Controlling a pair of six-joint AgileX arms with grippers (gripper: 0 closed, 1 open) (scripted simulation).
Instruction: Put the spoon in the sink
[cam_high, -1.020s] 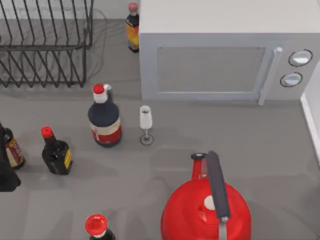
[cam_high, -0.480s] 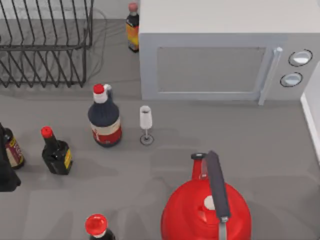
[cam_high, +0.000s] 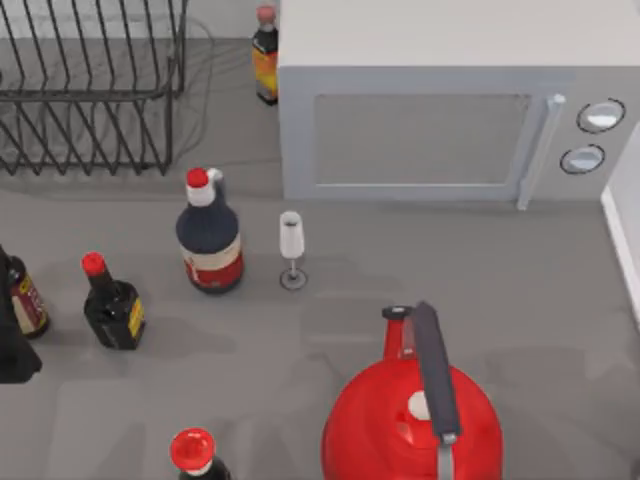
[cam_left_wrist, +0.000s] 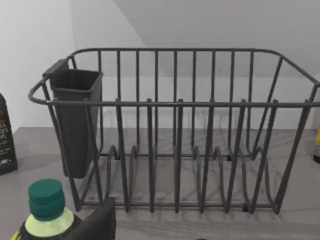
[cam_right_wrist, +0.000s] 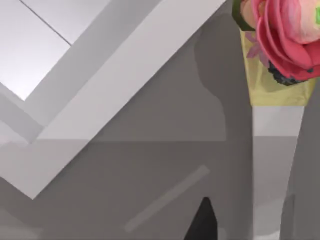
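Note:
The spoon is not clearly in view. A thin pale grey strip (cam_right_wrist: 167, 197) lies on the counter in the right wrist view, and I cannot tell whether it is the spoon. Beside it runs a white-rimmed recess (cam_right_wrist: 75, 100) that looks like the sink, and its white edge (cam_high: 622, 235) shows at the table's right side. One black fingertip (cam_right_wrist: 202, 225) of my right gripper pokes in just short of the strip. My left arm (cam_high: 14, 350) sits at the table's left edge, with a dark finger (cam_left_wrist: 97, 222) facing the dish rack.
A wire dish rack (cam_high: 90, 90) stands at the back left and a microwave (cam_high: 450, 100) at the back. Several sauce bottles (cam_high: 208, 235) and a small wine glass (cam_high: 291, 245) stand mid-table. A large red vessel (cam_high: 415, 410) with a black handle is in front. A flower vase (cam_right_wrist: 280, 55) stands near the sink.

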